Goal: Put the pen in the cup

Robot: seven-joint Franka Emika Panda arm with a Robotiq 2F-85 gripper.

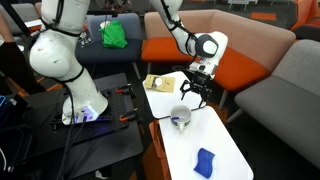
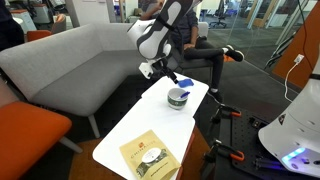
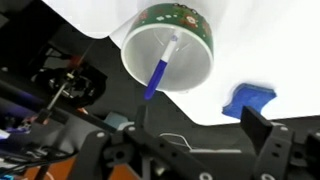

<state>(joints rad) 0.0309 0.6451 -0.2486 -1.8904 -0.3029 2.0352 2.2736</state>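
The cup (image 3: 196,58) is round with a pale inside and a green patterned outer band. It stands on the white table (image 1: 222,135) near its edge and shows in both exterior views (image 1: 180,118) (image 2: 178,98). The thin blue pen (image 3: 158,74) stands inside the cup, leaning against the rim with its top sticking out. My gripper (image 3: 200,128) is open and empty. It hovers above the cup and touches nothing. It shows in both exterior views (image 1: 193,93) (image 2: 163,72).
A blue blocky cloth (image 1: 205,160) (image 3: 250,98) lies on the table near one end. A paper coffee bag (image 2: 148,155) (image 1: 158,83) lies at the other end. Sofas surround the table. My robot base (image 1: 70,75) stands beside it.
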